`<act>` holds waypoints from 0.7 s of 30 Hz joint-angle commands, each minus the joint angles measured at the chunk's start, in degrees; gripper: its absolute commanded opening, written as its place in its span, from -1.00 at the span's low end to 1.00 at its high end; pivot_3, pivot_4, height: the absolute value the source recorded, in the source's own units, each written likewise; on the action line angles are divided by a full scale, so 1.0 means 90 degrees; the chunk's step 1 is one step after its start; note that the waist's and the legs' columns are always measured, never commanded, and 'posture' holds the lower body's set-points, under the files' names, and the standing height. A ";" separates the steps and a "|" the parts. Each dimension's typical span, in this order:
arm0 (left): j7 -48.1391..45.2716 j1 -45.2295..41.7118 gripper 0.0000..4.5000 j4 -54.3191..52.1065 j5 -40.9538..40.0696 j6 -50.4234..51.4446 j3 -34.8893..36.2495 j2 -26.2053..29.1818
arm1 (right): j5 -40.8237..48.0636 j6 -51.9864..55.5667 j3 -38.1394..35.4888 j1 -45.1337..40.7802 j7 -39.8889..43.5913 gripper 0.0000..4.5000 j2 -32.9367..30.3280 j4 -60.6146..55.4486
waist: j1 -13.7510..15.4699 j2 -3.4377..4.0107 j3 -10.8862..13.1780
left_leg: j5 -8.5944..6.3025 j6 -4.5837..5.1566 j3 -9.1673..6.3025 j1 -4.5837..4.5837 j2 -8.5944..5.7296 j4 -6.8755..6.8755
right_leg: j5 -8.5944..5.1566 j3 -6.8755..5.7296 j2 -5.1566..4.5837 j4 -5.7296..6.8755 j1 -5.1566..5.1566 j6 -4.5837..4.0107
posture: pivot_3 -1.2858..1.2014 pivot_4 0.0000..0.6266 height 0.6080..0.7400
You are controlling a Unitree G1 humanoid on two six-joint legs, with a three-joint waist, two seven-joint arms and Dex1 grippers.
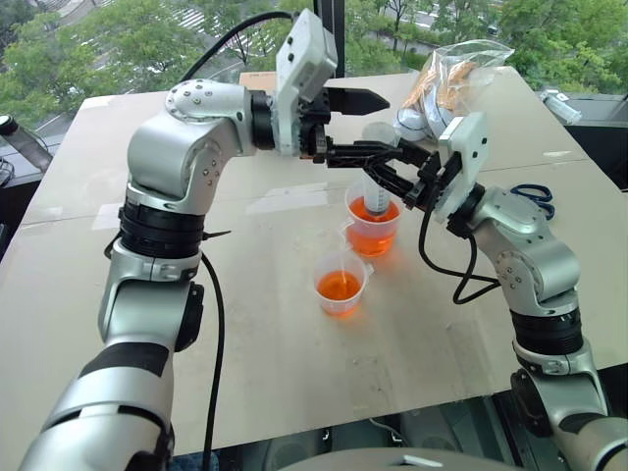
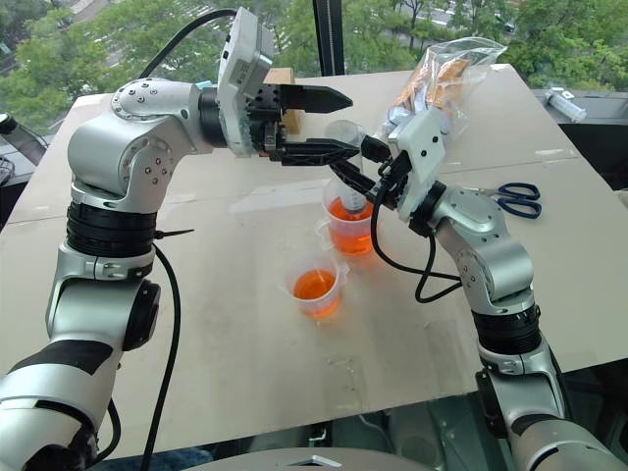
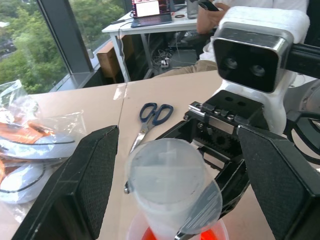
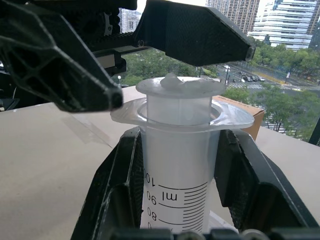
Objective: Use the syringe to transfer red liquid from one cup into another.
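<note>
Nearest the head camera stands the smaller cup [image 1: 340, 284], partly filled with red liquid [image 1: 339, 287], on the worktop [image 1: 294, 373] below and apart from both end effectors. Just beyond it, directly under the right end effector [image 1: 392, 169], stands the taller cup [image 1: 373, 224], also holding red liquid. Right end effector: fingers clamped on the barrel of the syringe [image 4: 179, 165] just under its flange, graduated markings visible between them; the syringe stands nearly upright with its lower end inside the taller cup. Left end effector [image 1: 361, 124]: fingers apart, one on each side of the white plunger head [image 3: 167, 172], reaching across toward the right end effector; whether either finger touches the plunger cannot be told. Scissors [image 2: 512, 198] lie on the worktop beyond the right arm, well apart. Plastic bag [image 2: 444, 74] with orange contents lies at the far edge, behind the right end effector.
</note>
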 commanded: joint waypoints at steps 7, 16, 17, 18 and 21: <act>-0.0112 -0.0134 -0.09 0.0071 0.0042 0.0017 0.0113 0.0039 | 0.0018 -0.0226 -0.0045 -0.0208 0.0003 -0.34 0.0009 -0.0218 | 0.0000 0.0000 0.0000 | 0.0000 0.0000 0.0000 0.0000 0.0000 0.0000 | 0.0000 0.0000 0.0000 0.0000 0.0000 0.0000 | 0.03 -0.52 1.00; -0.0146 -0.0137 -0.09 0.0165 0.0181 -0.0022 0.0040 -0.0012 | -0.0043 -0.0250 -0.0018 -0.0213 0.0024 -0.34 0.0016 -0.0219 | 0.0000 0.0000 0.0000 | 0.0000 0.0000 0.0000 0.0000 0.0000 0.0000 | 0.0000 0.0000 0.0000 0.0000 0.0000 0.0000 | 0.03 -0.52 1.00; -0.0145 -0.0143 -0.09 0.0174 0.0190 -0.0017 0.0042 -0.0016 | -0.0049 -0.0251 -0.0012 -0.0204 0.0028 -0.34 0.0015 -0.0224 | 0.0001 0.0000 0.0000 | 0.0000 0.0000 0.0000 0.0000 0.0000 0.0000 | 0.0000 -0.0001 0.0000 0.0000 0.0000 0.0000 | 0.03 -0.52 1.00; -0.0182 -0.0136 -0.09 0.0181 0.0226 -0.0031 0.0010 0.0006 | -0.0052 -0.0252 -0.0009 -0.0207 0.0029 -0.34 0.0018 -0.0224 | 0.0001 0.0000 0.0000 | 0.0000 0.0000 0.0000 0.0000 0.0000 0.0000 | 0.0000 0.0000 0.0000 0.0000 0.0000 0.0000 | 0.03 -0.52 1.00; -0.0257 -0.0078 -0.09 0.0186 0.0303 -0.0072 -0.0046 0.0028 | -0.0057 -0.0254 -0.0009 -0.0214 0.0025 -0.34 0.0031 -0.0235 | -0.0001 0.0000 0.0000 | 0.0000 0.0000 0.0000 0.0000 0.0000 0.0000 | 0.0000 0.0000 0.0000 0.0000 0.0000 0.0000 | 0.03 -0.52 1.00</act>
